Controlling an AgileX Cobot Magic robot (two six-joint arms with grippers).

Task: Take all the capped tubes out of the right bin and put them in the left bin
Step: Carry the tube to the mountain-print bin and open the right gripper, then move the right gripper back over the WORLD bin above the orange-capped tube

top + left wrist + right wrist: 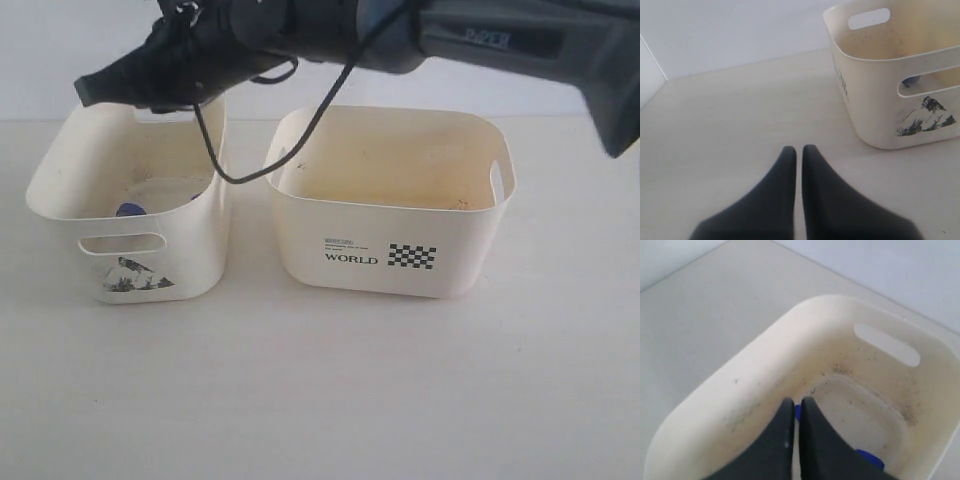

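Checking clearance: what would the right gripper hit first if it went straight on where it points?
Likely the blue cap just beyond the right gripper tips, inside the left bin; depth is unclear.

The right arm (450, 38) stretches level across toward the left side, the right gripper (795, 402) tilted downward, jaws pressed together; the left gripper (799, 149) likewise closed, fingers side by side

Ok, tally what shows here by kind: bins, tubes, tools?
Bins: 2, left bin and right bin.
Blue-capped tubes: 2, both in the left bin.
Tools: 2, left tool and right tool.
Total: 6.
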